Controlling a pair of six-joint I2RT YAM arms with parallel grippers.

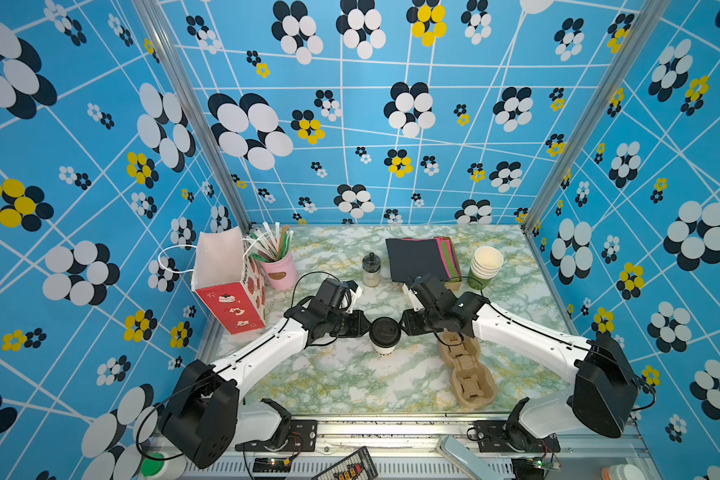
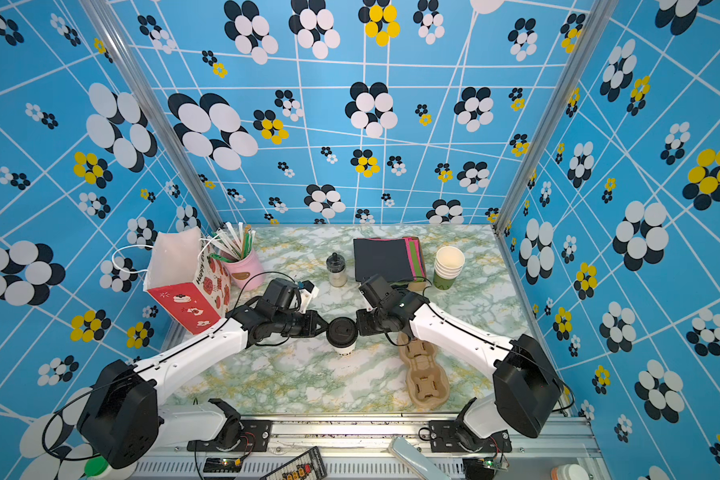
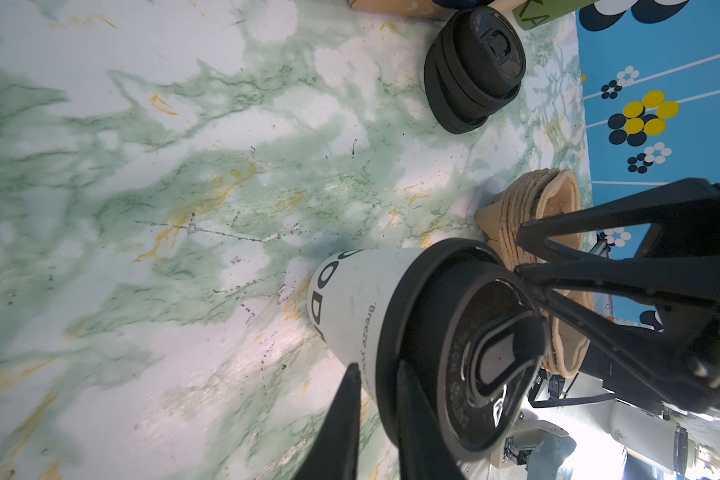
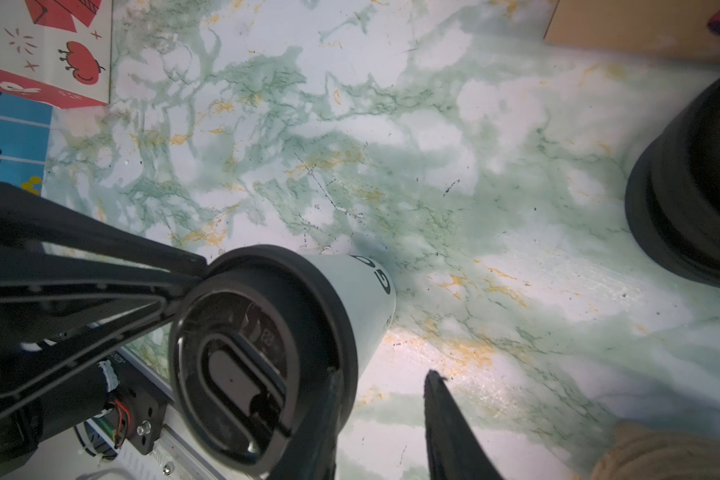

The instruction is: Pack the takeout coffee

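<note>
Nearest the left wrist lens, the left gripper point(image 3: 377, 365) holds its fingers almost together, at the black lid rim of the takeout coffee point(image 3: 350, 307). In the right wrist view the right gripper point(image 4: 383, 374) is part-open: one finger touches the lid rim, its partner stands clear. In both top views the takeout coffee point(image 1: 385, 332) stands upright on the marble table point(image 1: 350, 382) between them.

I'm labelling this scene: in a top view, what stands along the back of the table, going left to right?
Paper bag → pink cup of straws → small jar → pile of napkins → stack of paper cups.
</note>
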